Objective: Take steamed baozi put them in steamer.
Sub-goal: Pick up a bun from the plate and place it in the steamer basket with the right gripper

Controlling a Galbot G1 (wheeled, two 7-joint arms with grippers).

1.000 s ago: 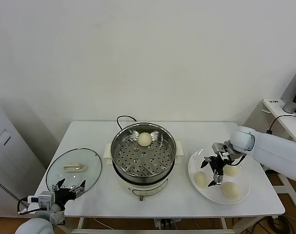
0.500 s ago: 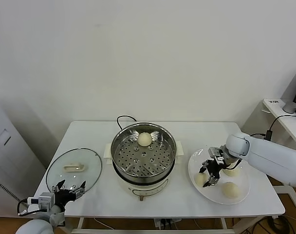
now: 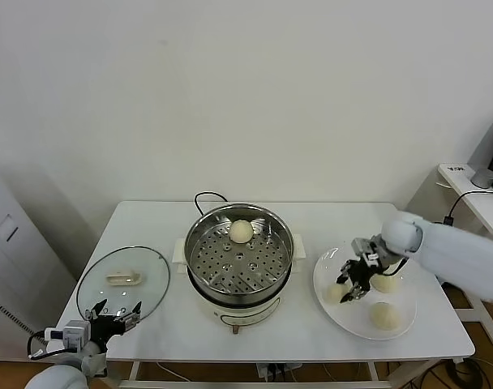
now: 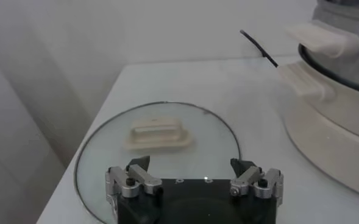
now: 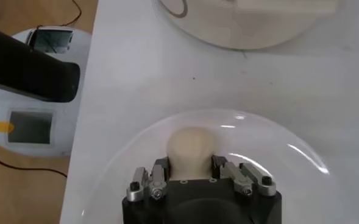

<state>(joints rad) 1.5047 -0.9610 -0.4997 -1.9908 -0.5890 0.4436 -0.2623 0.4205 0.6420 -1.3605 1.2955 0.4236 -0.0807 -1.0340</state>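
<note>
Since a second ago the right claw (image 3: 351, 285), low over the inner side of the clear round glass plate (image 3: 405, 322), has narrowed around one small cream-white dough bun (image 5: 191, 150). In the right wrist view its fingers (image 5: 161, 172) press both flanks of that bun, whose lower half is hidden behind the claw body. From the head view the gripped bun (image 3: 338, 292) is partly covered by the dark fingers. Two more buns (image 3: 383, 314) lie on the same plate, one half hidden behind the wrist. A fourth bun (image 3: 241, 231) sits at the back of the shiny round steel steamer (image 3: 199, 251) on its perforated tray. The left claw (image 4: 194, 178) hangs wide at the white worktop's (image 3: 157, 219) near left corner, by the round glass lid (image 4: 216, 137).
</note>
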